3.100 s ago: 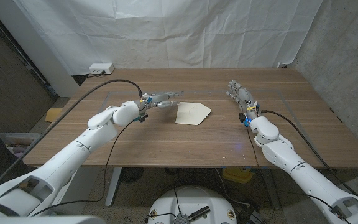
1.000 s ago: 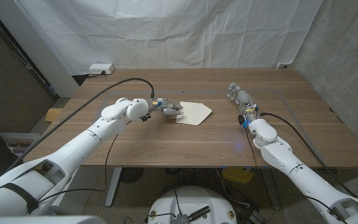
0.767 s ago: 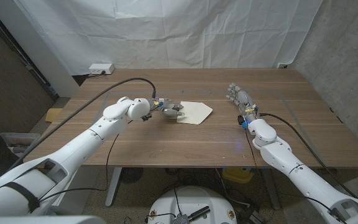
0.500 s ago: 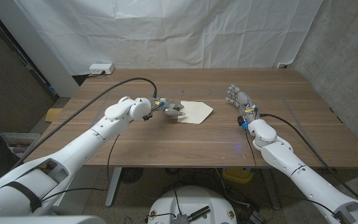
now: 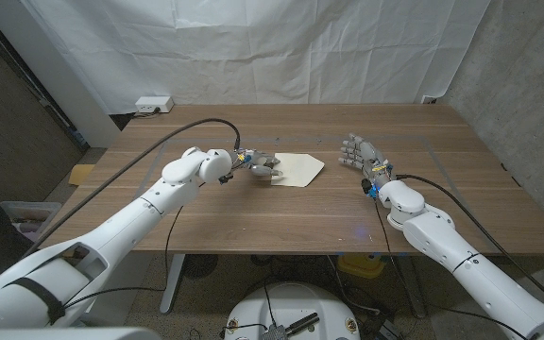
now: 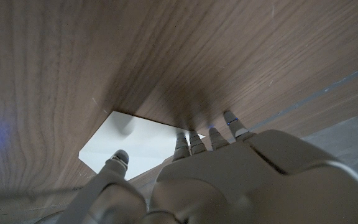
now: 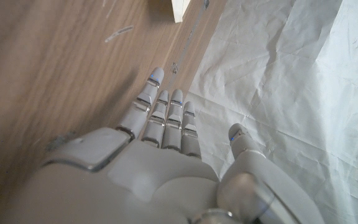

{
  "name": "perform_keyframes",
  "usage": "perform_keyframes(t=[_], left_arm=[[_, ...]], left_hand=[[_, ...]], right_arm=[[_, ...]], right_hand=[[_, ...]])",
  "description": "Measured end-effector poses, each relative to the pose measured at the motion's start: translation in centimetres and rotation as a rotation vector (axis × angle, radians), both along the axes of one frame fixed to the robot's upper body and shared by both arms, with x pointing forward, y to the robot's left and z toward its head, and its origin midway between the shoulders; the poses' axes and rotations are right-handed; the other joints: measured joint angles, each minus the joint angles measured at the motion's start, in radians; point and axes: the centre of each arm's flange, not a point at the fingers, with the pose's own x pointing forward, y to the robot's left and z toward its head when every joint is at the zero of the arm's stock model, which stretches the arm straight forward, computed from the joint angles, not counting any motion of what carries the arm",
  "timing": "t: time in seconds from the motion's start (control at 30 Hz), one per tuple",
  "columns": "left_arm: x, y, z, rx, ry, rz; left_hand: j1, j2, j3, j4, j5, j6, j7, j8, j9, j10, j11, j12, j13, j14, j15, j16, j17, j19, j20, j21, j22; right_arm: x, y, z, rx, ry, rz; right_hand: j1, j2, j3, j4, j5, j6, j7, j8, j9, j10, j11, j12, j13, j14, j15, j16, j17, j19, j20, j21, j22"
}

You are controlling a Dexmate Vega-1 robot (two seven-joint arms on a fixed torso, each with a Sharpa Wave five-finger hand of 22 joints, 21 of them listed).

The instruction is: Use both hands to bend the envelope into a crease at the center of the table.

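l hand [image 5: 263, 166] now sitting on envelope [image 5: 296, 170] left edge, fingers [image 6: 183, 142] pressing it to the surface [image 5: 253, 217] nr center | r hand [image 5: 357, 151] swinging in twd it, fingers straight, holding nothing, still apart | means i'm anchoring, crease not started | count: 1 envelope, 2 hands

Both robot hands [image 5: 261, 164] [image 5: 357, 151] open, apart.

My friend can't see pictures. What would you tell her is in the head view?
A cream envelope lies near the middle of a wooden table, and the robot's left hand touches its left edge. The right hand moves in from the right, still apart, fingers together, holding nothing. A white sheet hangs behind the table.
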Motion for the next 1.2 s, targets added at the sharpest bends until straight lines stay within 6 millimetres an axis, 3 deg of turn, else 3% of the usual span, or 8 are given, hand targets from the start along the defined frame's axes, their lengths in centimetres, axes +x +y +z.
perform_keyframes(t=[0.13,0.37,0.7,0.73,1.0,1.07,1.2], left_arm=[[-0.1,0.0,-0.1,0.002,-0.002,0.001],[-0.1,-0.2,-0.1,0.004,-0.005,0.001],[0.2,-0.4,0.0,0.003,-0.001,0.001],[0.2,-0.4,0.0,0.003,-0.001,0.001],[0.3,-0.5,0.0,0.010,-0.007,0.000],[0.3,-0.5,0.0,0.010,-0.007,0.001],[0.3,-0.6,0.0,0.015,-0.008,-0.003]], left_hand=[[0.000,0.000,-0.003,0.003,0.002,-0.001,0.001,0.004,0.000,0.000,0.000,-0.001,0.001,0.000,0.000,0.000,0.000,-0.001,0.000,-0.001,0.000],[0.000,0.000,-0.004,0.004,0.008,-0.003,0.000,0.004,0.000,0.000,0.000,0.003,0.001,-0.004,0.004,0.000,0.000,-0.004,-0.004,-0.001,0.000],[0.000,0.000,-0.008,0.008,0.008,-0.004,0.000,0.004,-0.001,0.000,0.000,0.003,0.001,-0.008,0.000,0.000,0.000,-0.004,-0.014,-0.001,0.003],[0.000,0.000,-0.008,0.008,0.008,-0.004,0.000,0.004,-0.001,0.000,0.000,0.003,0.001,-0.008,0.000,0.000,0.000,-0.004,-0.014,-0.004,0.003],[0.000,0.000,-0.011,0.011,0.008,-0.007,0.000,0.004,0.000,0.000,0.000,0.003,0.001,-0.007,0.000,0.000,0.000,-0.004,-0.014,-0.007,0.002],[0.000,0.000,-0.011,0.011,0.007,-0.007,0.000,0.003,0.000,0.000,0.000,0.003,0.001,-0.007,0.000,0.000,0.000,-0.004,-0.014,-0.007,0.002],[0.000,0.000,-0.014,0.014,0.008,-0.009,0.001,0.008,0.000,0.000,0.000,0.003,0.001,-0.007,0.000,0.000,0.000,-0.004,-0.014,-0.007,0.002]], right_arm=[[-0.2,0.4,0.0,-0.017,0.032,0.039],[-0.2,1.0,0.1,-0.040,0.079,0.115],[-0.4,2.1,-0.6,-0.035,0.126,0.217],[0.0,1.7,0.2,-0.052,0.123,0.220],[-0.1,2.4,-0.1,-0.059,0.150,0.287],[-0.3,2.7,-0.2,-0.062,0.154,0.309],[0.3,2.7,0.4,-0.080,0.151,0.321]], right_hand=[[-0.005,0.005,0.004,0.004,-0.004,0.005,0.005,0.000,0.000,0.000,0.000,-0.007,0.000,-0.006,0.006,-0.007,0.003,0.018,0.004,0.000,0.000],[-0.005,0.005,0.007,0.013,-0.004,-0.007,0.011,-0.008,0.000,0.011,0.029,-0.007,0.000,0.017,0.029,-0.007,0.003,0.086,0.018,0.011,0.000],[-0.014,-0.004,0.007,0.012,-0.004,-0.008,0.011,-0.018,0.000,0.003,0.051,-0.020,0.000,0.013,0.055,-0.020,0.003,0.095,0.023,0.010,-0.002],[-0.017,-0.007,0.007,0.012,-0.004,-0.008,0.011,-0.019,0.000,0.001,0.053,-0.021,0.000,0.012,0.056,-0.023,0.003,0.095,0.023,0.007,-0.002],[-0.036,-0.017,-0.003,0.022,-0.007,-0.049,0.009,-0.034,0.000,-0.015,0.069,-0.032,0.000,-0.007,0.074,-0.031,0.003,0.094,0.024,-0.010,-0.002],[-0.043,-0.016,-0.007,0.026,-0.007,-0.073,0.007,-0.038,0.000,-0.051,0.064,-0.046,0.000,-0.018,0.069,-0.038,0.002,0.089,0.029,-0.022,-0.002],[-0.048,-0.013,-0.005,0.029,-0.007,-0.162,-0.004,-0.045,0.000,-0.173,-0.004,-0.065,0.000,-0.050,0.045,-0.042,0.007,0.089,0.029,-0.037,-0.002]])
